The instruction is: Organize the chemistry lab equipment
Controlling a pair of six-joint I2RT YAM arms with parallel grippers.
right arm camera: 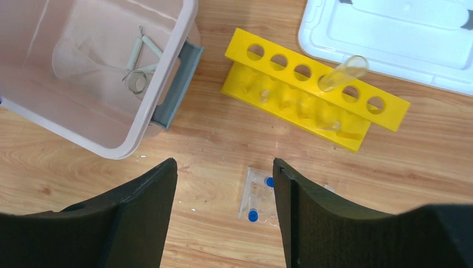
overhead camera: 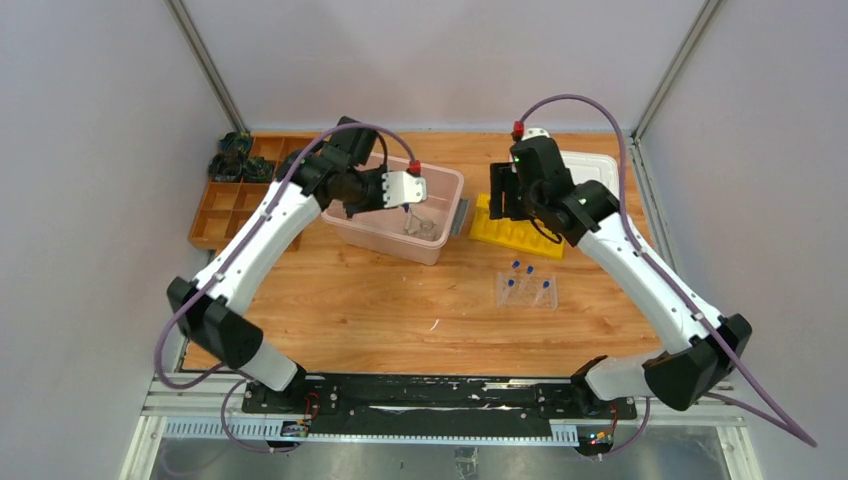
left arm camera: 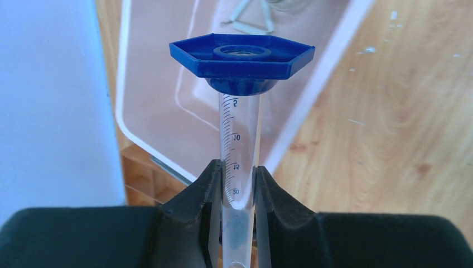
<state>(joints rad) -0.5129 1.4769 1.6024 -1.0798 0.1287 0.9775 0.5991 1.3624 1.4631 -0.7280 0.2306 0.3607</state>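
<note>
Graduated cylinder (left arm camera: 241, 139), clear, printed scale, blue hexagonal foot: held in the left gripper (left arm camera: 239, 170), above the pink bin (right arm camera: 67, 125), clear of its floor. The foot points away from the wrist, towards the bin. The fingers (left arm camera: 207, 184) stand narrow and press both sides of the tube near the high end of the scale, far from the foot; grip looks square, tube centred between them. Inside the bin lie the clear funnel (right arm camera: 83, 61) and the pale triangle (right arm camera: 146, 53), with a small round glass piece beside the triangle, possibly the tiny beaker; too faint to confirm. Just right of the bin, the yellow rack (right arm camera: 240, 47) carries one glass tube (right arm camera: 347, 70) leaning in a hole; the other holes look unfilled. In front of the rack, the clear vial tray (overhead camera: 527, 290) holds four blue-capped vials (overhead camera: 516, 266), upright. Right gripper (right arm camera: 223, 164): fingers wide apart, holding nothing, touching nothing, poised above the table between tray and rack. White lid (right arm camera: 390, 33) lies flat beyond the rack. Brown wooden tray (overhead camera: 225, 215) sits at far left, apart from the work. Judgement: well advanced. Vials trayed, tube racked, small pieces in the bin; the cylinder is the one piece not set down. Whether it belongs in the bin or elsewhere, I cannot tell. The lid is not yet on the bin.
</note>
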